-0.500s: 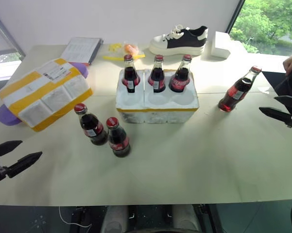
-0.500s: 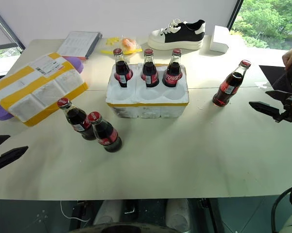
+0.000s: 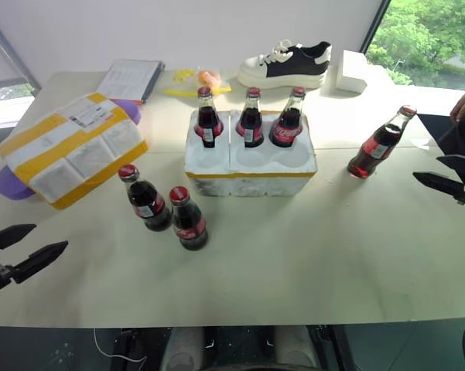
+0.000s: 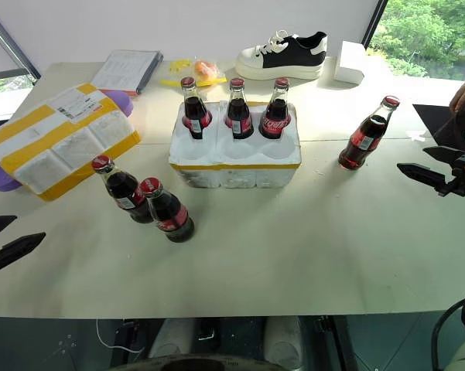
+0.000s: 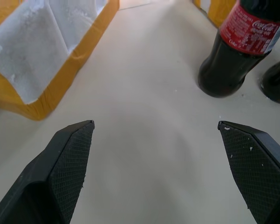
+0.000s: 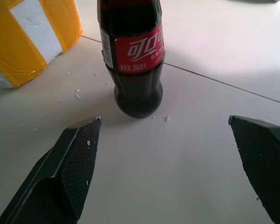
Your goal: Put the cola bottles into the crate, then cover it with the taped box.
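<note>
The desk [image 3: 333,247] has a smooth, matt cream top, dusted with small white crumbs just ahead of the right hand [image 6: 163,140]. The fingers [image 6: 74,158] of that hand are matt black with a fine cross-hatched grip texture, and so are those of the left hand [image 5: 156,154]. The cola bottles [image 3: 379,143] are glossy dark glass with shiny red-and-white printed labels and red caps. The crate [image 3: 251,166] is rough, grainy white foam with a slick yellow tape band. Ahead of the left hand, the taped box [image 3: 70,151] is the same pebbly foam under glossy yellow tape, with a paper label.
</note>
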`<action>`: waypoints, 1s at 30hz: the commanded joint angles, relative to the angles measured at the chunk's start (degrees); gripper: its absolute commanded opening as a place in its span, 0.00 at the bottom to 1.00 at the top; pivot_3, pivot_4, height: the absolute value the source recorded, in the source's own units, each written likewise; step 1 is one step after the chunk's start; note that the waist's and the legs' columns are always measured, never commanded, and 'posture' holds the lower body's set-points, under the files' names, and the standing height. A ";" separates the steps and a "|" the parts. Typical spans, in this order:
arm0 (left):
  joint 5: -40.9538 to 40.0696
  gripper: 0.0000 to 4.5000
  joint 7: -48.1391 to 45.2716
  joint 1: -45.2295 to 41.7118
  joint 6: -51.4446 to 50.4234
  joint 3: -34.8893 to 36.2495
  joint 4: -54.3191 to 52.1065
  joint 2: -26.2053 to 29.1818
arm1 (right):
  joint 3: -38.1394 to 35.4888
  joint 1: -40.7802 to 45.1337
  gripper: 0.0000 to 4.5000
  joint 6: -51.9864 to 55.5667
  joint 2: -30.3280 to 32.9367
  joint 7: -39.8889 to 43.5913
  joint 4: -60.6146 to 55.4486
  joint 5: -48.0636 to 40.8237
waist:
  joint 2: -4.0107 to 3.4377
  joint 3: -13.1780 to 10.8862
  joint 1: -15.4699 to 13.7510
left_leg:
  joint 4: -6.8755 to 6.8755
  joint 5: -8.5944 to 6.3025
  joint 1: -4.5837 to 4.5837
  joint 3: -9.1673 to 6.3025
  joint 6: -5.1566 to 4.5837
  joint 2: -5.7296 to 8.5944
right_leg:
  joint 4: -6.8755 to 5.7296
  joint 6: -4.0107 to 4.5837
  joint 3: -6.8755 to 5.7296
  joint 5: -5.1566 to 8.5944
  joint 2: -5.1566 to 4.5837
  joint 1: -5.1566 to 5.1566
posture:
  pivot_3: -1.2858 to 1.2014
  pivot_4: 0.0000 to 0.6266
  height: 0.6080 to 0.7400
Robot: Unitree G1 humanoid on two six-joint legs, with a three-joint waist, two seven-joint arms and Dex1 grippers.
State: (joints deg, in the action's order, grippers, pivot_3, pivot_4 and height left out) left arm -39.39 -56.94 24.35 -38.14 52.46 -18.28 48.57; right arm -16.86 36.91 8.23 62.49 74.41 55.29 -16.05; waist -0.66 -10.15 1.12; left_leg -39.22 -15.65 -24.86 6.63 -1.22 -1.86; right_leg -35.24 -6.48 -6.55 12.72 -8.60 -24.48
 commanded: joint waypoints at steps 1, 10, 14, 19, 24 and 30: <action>-1.77 0.99 0.46 -2.25 -0.40 0.01 -0.84 1.34 | -1.73 0.72 1.00 -1.19 2.34 -0.18 -0.62 -0.56 | 0.00 0.00 0.02 | 0.00 0.00 0.00 0.00 0.00 0.00 | 0.00 -0.01 0.00 0.00 0.00 0.00 | 0.52 0.24 1.00; -7.22 0.99 -4.98 -7.96 -4.80 -3.39 0.09 6.95 | -5.16 -3.21 1.00 11.11 5.82 7.62 -16.24 -8.01 | -0.02 0.01 -0.14 | 0.00 0.03 0.05 0.02 0.04 -0.02 | -0.08 -0.02 0.01 -0.01 0.01 0.00 | 0.52 0.24 1.00; -7.79 0.99 -6.88 -14.35 -5.09 -9.06 2.41 10.32 | -10.87 -13.87 1.00 22.04 7.18 10.73 -35.77 -15.44 | -0.02 0.03 -0.67 | 0.00 0.03 0.09 -0.07 0.04 -0.05 | -0.15 -0.02 0.01 -0.01 -0.01 0.06 | 0.52 0.24 1.00; -6.46 0.99 -9.23 -22.99 -3.44 -18.95 5.62 11.81 | -20.01 -24.47 1.00 39.03 4.96 6.69 -62.65 -28.67 | -0.05 0.04 -0.48 | 0.01 0.02 0.12 -0.08 0.03 -0.05 | -0.24 -0.02 0.01 -0.02 -0.01 0.04 | 0.52 0.24 1.00; -4.40 0.99 -11.74 -32.19 -1.77 -27.29 10.36 11.77 | -22.81 -27.43 1.00 47.76 0.52 -2.28 -78.50 -40.29 | 0.11 0.06 -0.56 | 0.01 -0.12 0.16 -0.15 -0.21 -0.04 | -0.27 0.01 0.01 -0.03 0.02 0.10 | 0.52 0.24 1.00; -0.58 0.99 -15.34 -41.89 0.65 -36.71 16.35 10.69 | -22.09 -27.88 1.00 51.80 -2.19 -12.88 -86.79 -50.19 | 0.19 0.01 -1.42 | -0.01 -0.13 0.16 -0.16 -0.24 0.04 | -0.25 0.01 0.01 -0.04 0.01 0.13 | 0.52 0.24 1.00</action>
State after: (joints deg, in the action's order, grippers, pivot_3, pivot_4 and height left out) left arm -40.70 -71.08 -16.77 -38.60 16.29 -2.48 58.97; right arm -37.28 8.28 59.57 60.11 63.76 -30.05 -63.26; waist -0.47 -10.14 -0.30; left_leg -39.23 -15.78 -24.69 6.48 -1.46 -1.82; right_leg -35.48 -6.48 -6.54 12.68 -8.59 -24.35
